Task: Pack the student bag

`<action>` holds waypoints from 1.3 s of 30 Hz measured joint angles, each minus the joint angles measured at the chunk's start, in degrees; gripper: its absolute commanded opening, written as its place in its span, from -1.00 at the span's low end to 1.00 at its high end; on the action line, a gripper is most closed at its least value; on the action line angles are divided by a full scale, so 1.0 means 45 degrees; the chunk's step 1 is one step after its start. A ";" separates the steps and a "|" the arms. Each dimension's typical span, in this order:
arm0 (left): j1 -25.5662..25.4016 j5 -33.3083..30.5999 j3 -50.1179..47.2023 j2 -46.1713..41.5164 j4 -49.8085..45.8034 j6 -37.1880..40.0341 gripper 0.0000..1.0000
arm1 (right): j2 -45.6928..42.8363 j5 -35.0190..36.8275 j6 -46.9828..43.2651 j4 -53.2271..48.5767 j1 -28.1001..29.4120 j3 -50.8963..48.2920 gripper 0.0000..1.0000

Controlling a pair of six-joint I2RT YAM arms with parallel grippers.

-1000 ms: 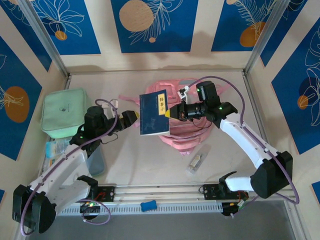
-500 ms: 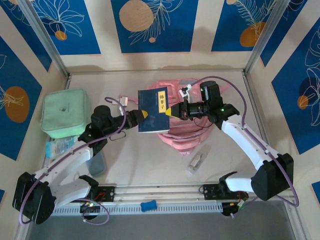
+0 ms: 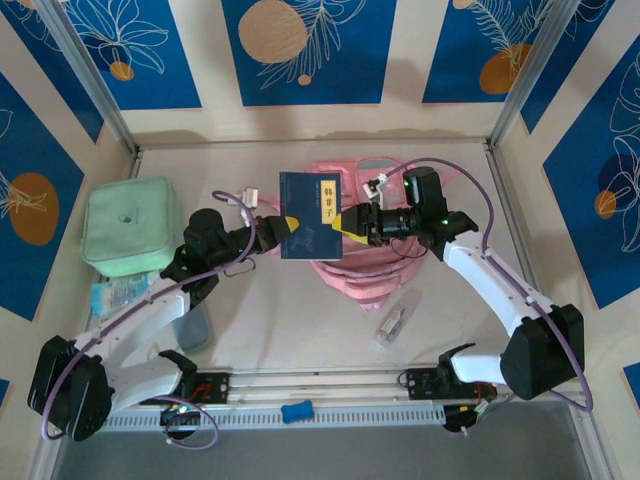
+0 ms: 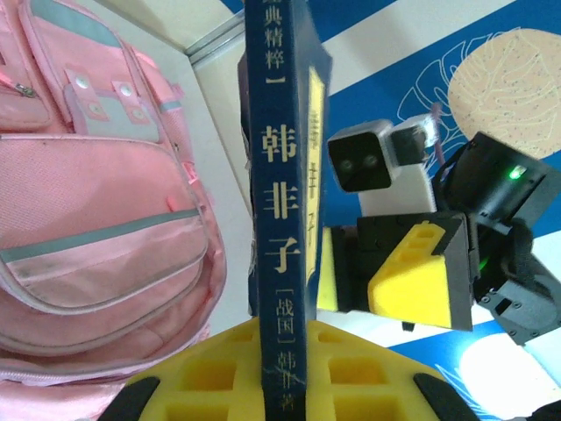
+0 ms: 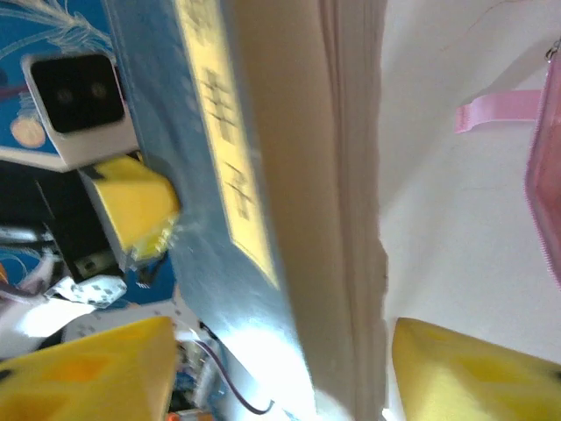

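A dark blue book (image 3: pixel 310 214) with a yellow title label hangs upright above the table, between my two arms. My left gripper (image 3: pixel 283 227) is shut on its spine; in the left wrist view the yellow pads press both sides of the book (image 4: pixel 279 219) at the left gripper (image 4: pixel 294 355). My right gripper (image 3: pixel 347 226) stands open around the book's opposite edge, and its fingers (image 5: pixel 96 368) stay clear of the book's cover (image 5: pixel 263 202). The pink student bag (image 3: pixel 362 283) lies on the table under and behind the book and is also seen as the student bag (image 4: pixel 96 219).
A mint-green soft case (image 3: pixel 128 225) lies at the left. A small clear bottle (image 3: pixel 395 323) lies to the right of centre. A blue object (image 3: pixel 297 411) sits on the front rail. A grey container (image 3: pixel 192 322) stands beside the left arm.
My left gripper has reached the book and shut on its spine. My right gripper, shut on the book before, has opened. The book shifted slightly toward the back.
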 measured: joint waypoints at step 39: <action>-0.0447 -0.1588 0.1632 0.0515 -0.3599 0.3415 -0.09 | 0.0005 -0.0175 0.0034 -0.1166 -0.0481 0.0661 -1.00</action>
